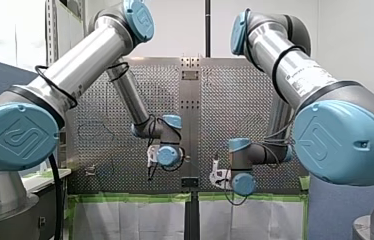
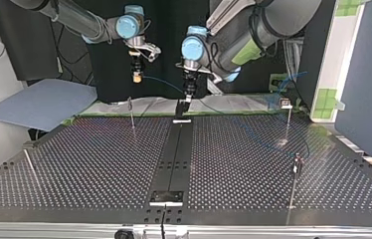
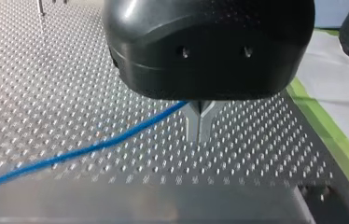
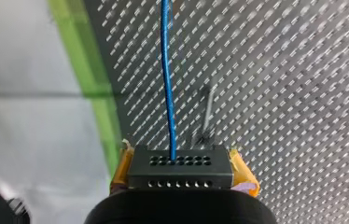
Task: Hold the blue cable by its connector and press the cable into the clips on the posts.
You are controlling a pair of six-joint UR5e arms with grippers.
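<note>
In the right wrist view my right gripper [image 4: 181, 161] is shut on a black perforated connector [image 4: 180, 173], gripped between its yellow pads [image 4: 243, 171]. The blue cable [image 4: 167, 84] leaves the connector and runs straight ahead over the table. In the left wrist view my left gripper [image 3: 199, 134] has its metal fingers shut on the blue cable [image 3: 93, 148], just above the perforated plate. The top view shows my right gripper [image 2: 136, 77] at the left and my left gripper [image 2: 188, 93] near the middle, both at the table's far edge. A thin post [image 2: 132, 113] stands below my right gripper.
More posts stand at the top view's right [image 2: 288, 119] [image 2: 296, 172] and near left [image 2: 30, 167]. Slack blue cable [image 2: 253, 137] lies across the right half of the perforated table [image 2: 99, 164]. Green tape [image 3: 331, 135] marks the table's edge. A dark centre rail [image 2: 174, 159] divides the table.
</note>
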